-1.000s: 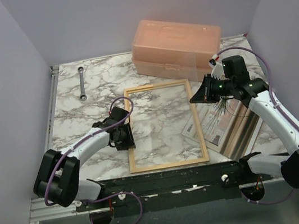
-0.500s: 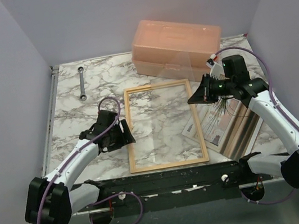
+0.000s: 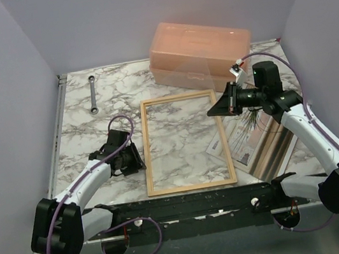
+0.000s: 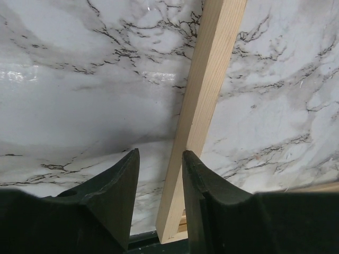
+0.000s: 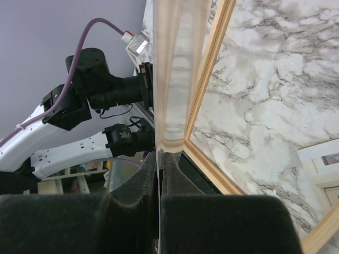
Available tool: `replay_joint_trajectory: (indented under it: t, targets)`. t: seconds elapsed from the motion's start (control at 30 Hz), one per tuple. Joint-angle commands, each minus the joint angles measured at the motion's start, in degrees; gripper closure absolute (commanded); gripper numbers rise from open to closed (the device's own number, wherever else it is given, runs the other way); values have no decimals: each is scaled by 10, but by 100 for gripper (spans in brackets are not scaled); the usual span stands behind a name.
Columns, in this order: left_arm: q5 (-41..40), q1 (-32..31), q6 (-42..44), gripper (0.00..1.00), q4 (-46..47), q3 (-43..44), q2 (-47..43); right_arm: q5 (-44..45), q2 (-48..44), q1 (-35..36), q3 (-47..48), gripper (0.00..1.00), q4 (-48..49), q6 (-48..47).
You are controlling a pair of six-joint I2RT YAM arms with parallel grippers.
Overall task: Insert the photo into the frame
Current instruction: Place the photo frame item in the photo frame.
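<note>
The light-wood frame [image 3: 145, 150] lies flat on the marble table, mid-view. My right gripper [image 3: 213, 111] hovers over its right rail, shut on the edge of a clear pane [image 5: 175, 79] that stands tilted up over the frame [image 5: 212, 63]. The photo [image 3: 249, 141], showing a spindly plant, lies to the right of the frame, partly under my right arm. My left gripper [image 3: 135, 161] is low beside the frame's left rail [image 4: 212, 69]. Its jaws stand apart, and nothing is clamped between them [image 4: 160, 153].
A peach plastic box [image 3: 199, 51] stands behind the frame. A wrench [image 3: 93, 94] lies at the back left. A brown backing panel [image 3: 280, 148] sticks out from under the photo on the right. Grey walls close in the table on three sides.
My left gripper has pulled back leftward off the frame's left rail; its jaws widened, then narrowed. My right gripper has raised the pane's edge a little, shifting left.
</note>
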Motion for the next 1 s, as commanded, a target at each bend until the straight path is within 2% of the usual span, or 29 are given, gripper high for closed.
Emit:
replay_joint_trajectory:
  t: [0.0,0.23,0.33,0.73,0.97]
  targets:
    - [14,3,9,61,22,-13,11,-54,-1,-2,-46,100,77,44]
    - [20,3,10,62,38,-17,24,-83,3,-1,-128,100,192,117]
    - [20,3,16,69,41,-18,24,-89,7,0,-151,99,223,136]
    - [-3,3,16,71,28,-12,31,-73,25,6,-171,100,240,133]
    - [-5,3,16,71,28,-12,31,-72,48,15,-184,100,282,142]
